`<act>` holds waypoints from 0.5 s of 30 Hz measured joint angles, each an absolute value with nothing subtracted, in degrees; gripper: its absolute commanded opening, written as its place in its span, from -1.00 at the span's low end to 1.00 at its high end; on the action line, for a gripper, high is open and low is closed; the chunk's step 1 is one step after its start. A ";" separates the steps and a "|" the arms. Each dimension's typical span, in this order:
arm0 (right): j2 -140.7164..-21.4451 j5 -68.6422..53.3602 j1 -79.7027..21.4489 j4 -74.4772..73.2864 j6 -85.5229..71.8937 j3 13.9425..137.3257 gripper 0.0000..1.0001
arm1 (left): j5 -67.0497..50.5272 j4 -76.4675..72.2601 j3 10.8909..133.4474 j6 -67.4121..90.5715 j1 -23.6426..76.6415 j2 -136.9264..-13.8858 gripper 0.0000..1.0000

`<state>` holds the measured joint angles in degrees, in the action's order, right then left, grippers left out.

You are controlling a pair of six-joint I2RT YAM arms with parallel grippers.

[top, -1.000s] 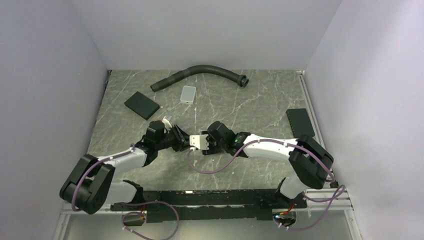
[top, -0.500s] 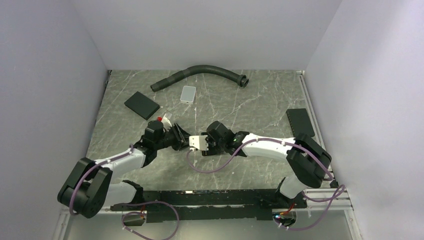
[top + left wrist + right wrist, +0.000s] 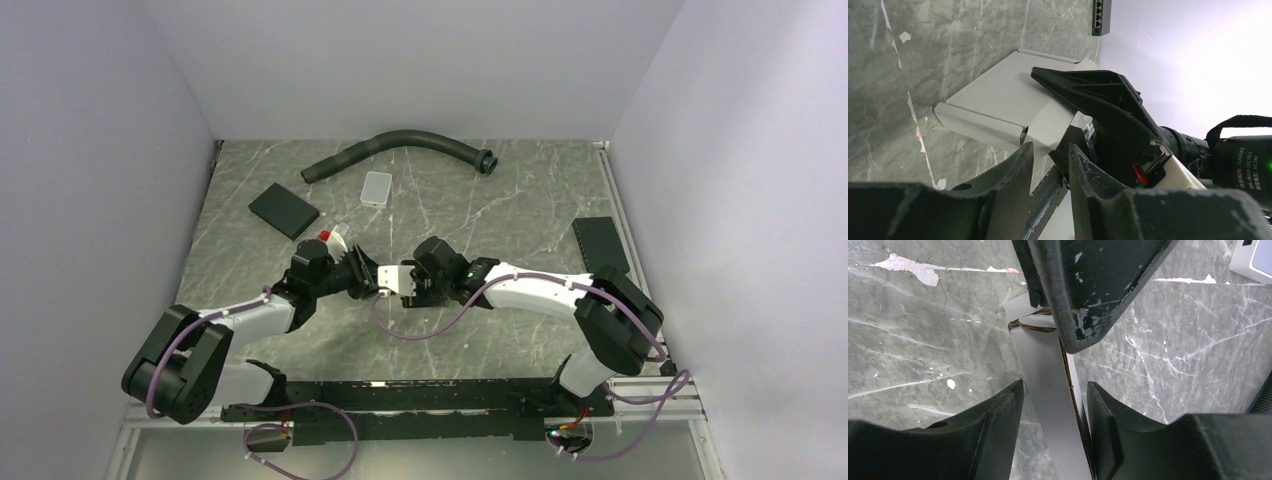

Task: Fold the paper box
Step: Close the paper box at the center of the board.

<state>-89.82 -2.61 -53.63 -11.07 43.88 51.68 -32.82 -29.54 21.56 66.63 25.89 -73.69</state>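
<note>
The tabletop (image 3: 500,210) fills the middle of the overhead view, hemmed by pale walls (image 3: 420,70) on the left, top and right (its edges meet them directly). The widest bare stretches lie in the centre right, between the arms and the hose, and in the lower centre.

The left arm (image 3: 240,318) reaches up from the lower left and the right arm (image 3: 540,290) comes in from the lower right. Their tips meet just left of the frame's centre.

A dark hose (image 3: 400,142) arcs along the top edge. A black slab (image 3: 601,245) lies against the right edge. A black pad (image 3: 284,210) sits in the upper left, well apart from the arms. A grey tile (image 3: 377,187) lies just below the hose, near the pad.

The box (image 3: 392,278) is a small white carton between the two tips. It is held low over the tabletop, though whether it touches the surface is unclear.

In the right wrist view the right pincer (image 3: 1054,385) pinches the box (image 3: 1048,375) by its long edges, one finger on each side. The left arm's finger crosses its far end.

In the left wrist view the left pincer (image 3: 1049,147) has its fingers narrowly apart. A creased flap of the box (image 3: 998,105) is right at their tips (whether they nip it I cannot tell).
</note>
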 measured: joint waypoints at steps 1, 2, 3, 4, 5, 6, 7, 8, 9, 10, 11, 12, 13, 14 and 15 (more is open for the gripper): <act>-89.82 -2.83 -53.56 -11.11 43.79 51.77 0.06 | -33.06 -29.67 21.56 66.65 25.89 -73.76 -0.26; -89.82 -3.05 -53.49 -11.16 43.68 51.81 0.06 | -33.17 -29.78 21.56 66.65 25.89 -73.87 -0.26; -89.82 -3.14 -53.41 -11.18 43.62 51.86 0.06 | -33.28 -30.06 21.56 66.67 25.89 -74.13 -0.26; -89.82 -3.29 -53.32 -11.33 43.48 51.92 0.06 | -33.43 -30.46 21.56 66.72 25.89 -74.50 -0.26; -89.82 -3.44 -53.25 -11.57 43.40 52.05 0.06 | -33.54 -30.87 21.56 66.76 25.89 -74.87 -0.26; -89.82 -3.53 -53.21 -11.66 43.31 52.16 0.06 | -33.74 -31.22 21.56 66.85 25.89 -75.31 -0.26; -89.82 -3.55 -53.15 -11.77 43.27 52.27 0.06 | -33.85 -31.46 21.56 66.89 25.89 -75.66 -0.26; -89.82 -3.57 -53.06 -11.94 43.22 52.40 0.06 | -33.89 -31.59 21.56 66.89 25.89 -75.92 -0.26; -89.82 -3.60 -52.95 -11.97 43.20 52.49 0.06 | -33.91 -31.68 21.56 66.92 25.89 -76.03 -0.26; -89.82 -3.62 -52.93 -12.03 43.18 52.56 0.06 | -34.00 -31.75 21.56 66.89 25.89 -76.03 -0.25; -89.84 -3.68 -52.88 -12.03 43.07 52.58 0.06 | -34.13 -31.90 21.56 66.89 25.89 -76.03 -0.25; -89.91 -3.73 -52.88 -12.12 43.00 52.66 0.06 | -34.24 -31.99 21.56 66.92 25.89 -76.03 -0.25; -89.97 -3.75 -52.84 -12.14 42.96 52.71 0.06 | -34.30 -31.92 21.56 66.94 25.89 -76.03 -0.25; -90.08 -3.77 -52.80 -12.23 42.89 52.77 0.06 | -34.41 -31.92 21.56 66.96 25.89 -76.03 -0.25; -90.19 -3.77 -52.80 -12.23 42.85 52.80 0.06 | -34.54 -31.92 21.56 67.05 25.89 -76.03 -0.25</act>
<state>-90.19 -3.77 -52.80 -12.23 42.85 52.80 -34.54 -31.92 21.56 67.05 25.89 -76.03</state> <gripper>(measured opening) 0.530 0.373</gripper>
